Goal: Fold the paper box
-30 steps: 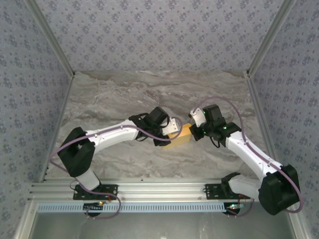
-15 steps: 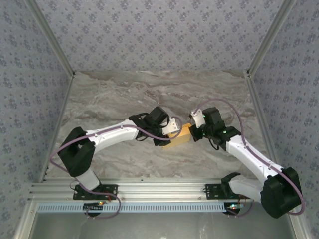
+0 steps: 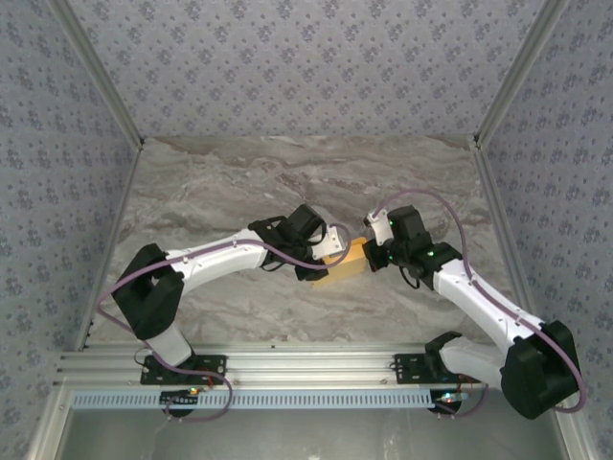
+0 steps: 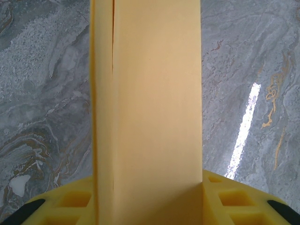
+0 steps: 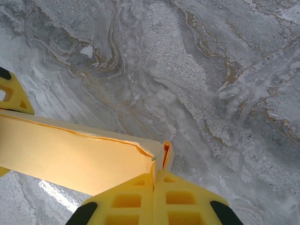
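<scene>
Holding box (image 3: 350,261) at centre of top view: left gripper (image 4: 147,206) clamped across it, right gripper (image 5: 154,187) pinching end flap (image 5: 167,152). Risk: arms pulling apart tear thin card, or flap slips out.

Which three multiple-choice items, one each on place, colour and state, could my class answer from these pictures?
1. Where is the paper box?
A. between the two grippers
B. at a far corner
C. on the rail by the bases
2. What colour is it?
A. blue
B. white
C. yellow-orange
3. How is the right gripper?
A. wide open
B. shut on the box's end
C. pressed flat on bare marble

1 A: the left gripper and the right gripper meet it over the middle of the table.
2 C: both wrist views show yellow-orange card.
3 B: its closed fingers pinch thin card at the box's end.
</scene>
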